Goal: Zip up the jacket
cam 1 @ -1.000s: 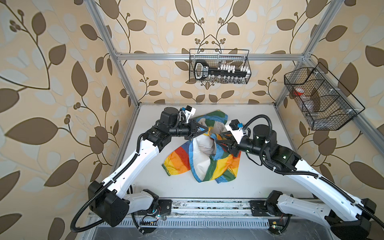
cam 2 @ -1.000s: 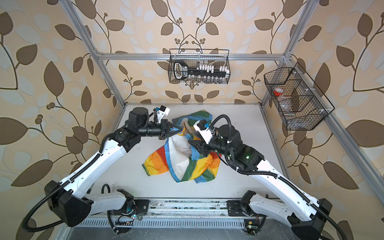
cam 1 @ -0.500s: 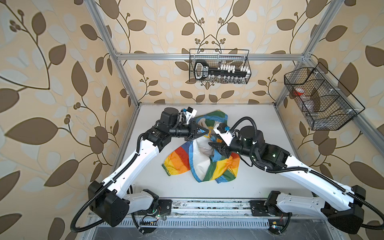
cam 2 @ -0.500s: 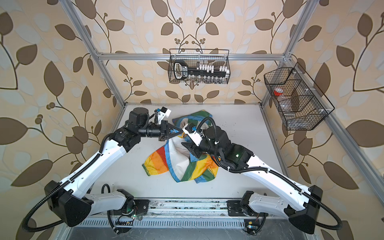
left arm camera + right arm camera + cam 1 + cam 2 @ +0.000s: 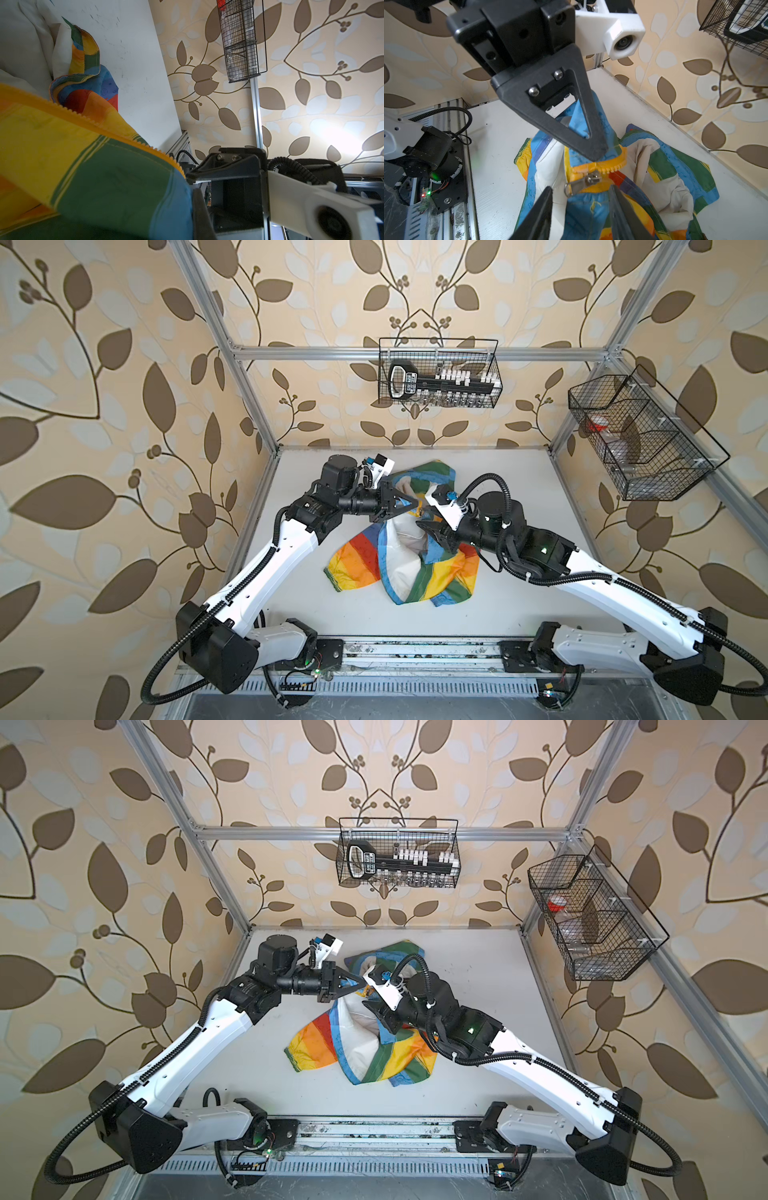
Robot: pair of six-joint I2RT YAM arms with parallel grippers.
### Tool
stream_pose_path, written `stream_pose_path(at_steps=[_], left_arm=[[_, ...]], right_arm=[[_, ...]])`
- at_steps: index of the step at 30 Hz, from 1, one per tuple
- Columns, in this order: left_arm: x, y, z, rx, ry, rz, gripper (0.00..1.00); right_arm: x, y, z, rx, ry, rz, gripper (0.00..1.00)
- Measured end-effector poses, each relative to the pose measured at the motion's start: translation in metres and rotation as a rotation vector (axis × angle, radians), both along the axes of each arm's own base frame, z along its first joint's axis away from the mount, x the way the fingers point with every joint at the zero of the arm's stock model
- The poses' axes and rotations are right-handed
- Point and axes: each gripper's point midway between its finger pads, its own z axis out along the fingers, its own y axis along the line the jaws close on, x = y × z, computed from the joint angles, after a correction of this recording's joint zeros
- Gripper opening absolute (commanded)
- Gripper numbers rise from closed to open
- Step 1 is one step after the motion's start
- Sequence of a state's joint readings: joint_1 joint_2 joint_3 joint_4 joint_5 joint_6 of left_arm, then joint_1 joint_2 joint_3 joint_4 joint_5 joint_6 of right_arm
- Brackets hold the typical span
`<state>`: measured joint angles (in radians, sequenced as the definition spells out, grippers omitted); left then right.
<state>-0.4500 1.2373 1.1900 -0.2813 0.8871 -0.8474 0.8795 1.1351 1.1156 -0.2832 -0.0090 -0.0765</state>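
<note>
Left claw [image 5: 596, 154] clamped on jacket [image 5: 440, 576] zipper tape [image 5: 611, 164] — right claw [image 5: 581, 188] apart, flanking zipper pull [image 5: 581, 184], not touching.

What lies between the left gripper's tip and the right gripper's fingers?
The right wrist view shows it: the metal zipper slider with its pull tab, on the jacket, between the shut left gripper and the open right gripper.

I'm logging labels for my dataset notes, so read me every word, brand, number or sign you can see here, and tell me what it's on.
Nothing here reads clearly.
Label on the black tool in the back wire basket: pale lettering, too small and blurred to read.
Blue panels of the jacket: faint printed doodles, no legible words.
</note>
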Motion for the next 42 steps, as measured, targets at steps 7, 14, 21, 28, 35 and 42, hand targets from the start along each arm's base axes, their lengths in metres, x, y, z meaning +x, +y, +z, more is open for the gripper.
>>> stream_pose_path(at_steps=[7,14,21,28,35,42], left_arm=[[0.000,0.000,0.000,-0.003,0.000,-0.002,0.00],[0.000,-0.001,-0.004,-0.004,0.009,-0.001,0.00],[0.001,-0.001,-0.003,-0.007,0.011,0.001,0.00],[0.001,-0.001,-0.003,-0.007,0.012,0.001,0.00],[0.000,-0.001,-0.003,-0.007,0.012,0.000,0.00],[0.000,-0.001,-0.003,-0.007,0.013,0.000,0.00]], right_arm=[[0.004,0.000,0.004,0.005,-0.016,-0.015,0.36],[0.006,0.000,0.008,0.010,-0.026,-0.027,0.32],[0.006,-0.001,0.008,0.009,-0.028,-0.030,0.28],[0.006,-0.002,0.009,0.010,-0.033,-0.030,0.24],[0.005,-0.005,0.014,0.015,-0.045,-0.035,0.22],[0.005,-0.005,0.014,0.015,-0.045,-0.035,0.20]])
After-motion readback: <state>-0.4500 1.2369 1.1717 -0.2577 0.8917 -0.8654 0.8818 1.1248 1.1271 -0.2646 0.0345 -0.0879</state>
